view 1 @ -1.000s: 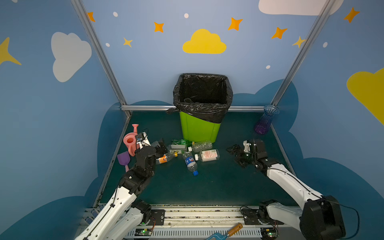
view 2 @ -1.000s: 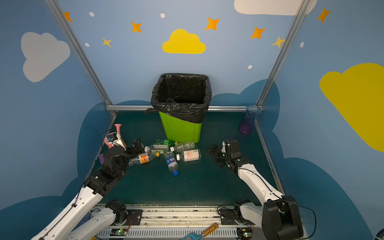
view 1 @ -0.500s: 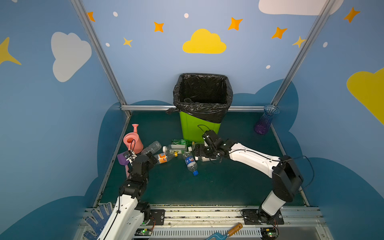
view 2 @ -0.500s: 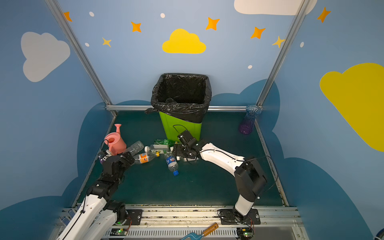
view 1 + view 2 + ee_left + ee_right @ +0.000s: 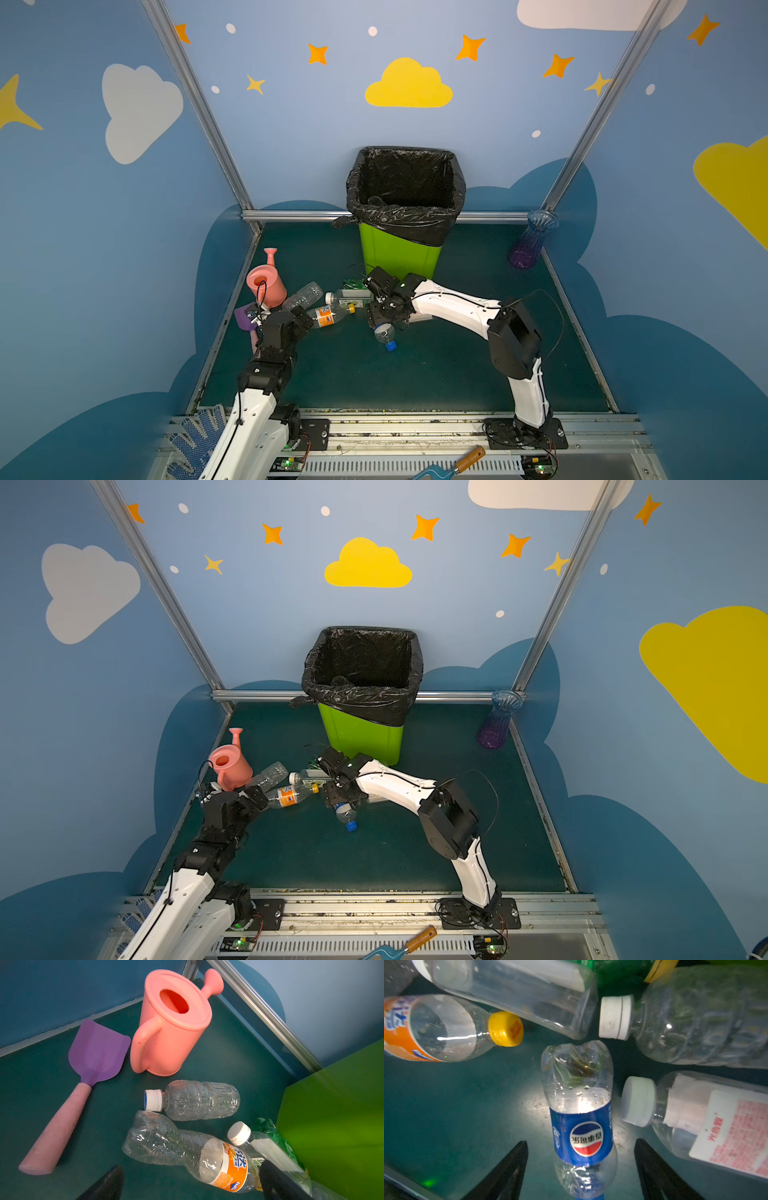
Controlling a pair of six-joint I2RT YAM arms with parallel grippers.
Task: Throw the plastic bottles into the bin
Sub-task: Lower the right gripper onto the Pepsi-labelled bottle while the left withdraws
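Top views both show the front rail [image 5: 415,428] nearest, with a dotted glove [image 5: 199,436] front-left and a wood-handled trowel [image 5: 467,456] front-centre. The dark green surface [image 5: 415,374] is bare across the near half and down the right side, so that is the open room.

All visible bottles [image 5: 332,313] lie on their sides, clustered left of centre just in front of the bin [image 5: 399,257].

Right tool [image 5: 581,1141] reaches across to the cluster. Right wrist view: jaws apart, straddling the blue-label bottle [image 5: 577,1076], gap on both sides, no grip.

Left tool [image 5: 191,1165]: jaws wide apart, label end of the orange-label bottle [image 5: 224,1165] between them, not gripped.

Pink watering can [image 5: 172,1028] and purple shovel [image 5: 97,1049] sit by the left edge, near the cluster. The bin is upright toward the back, centre, black liner over its rim. Vase [image 5: 530,245] in the back-right corner. Blue walls [image 5: 291,145] close three sides.
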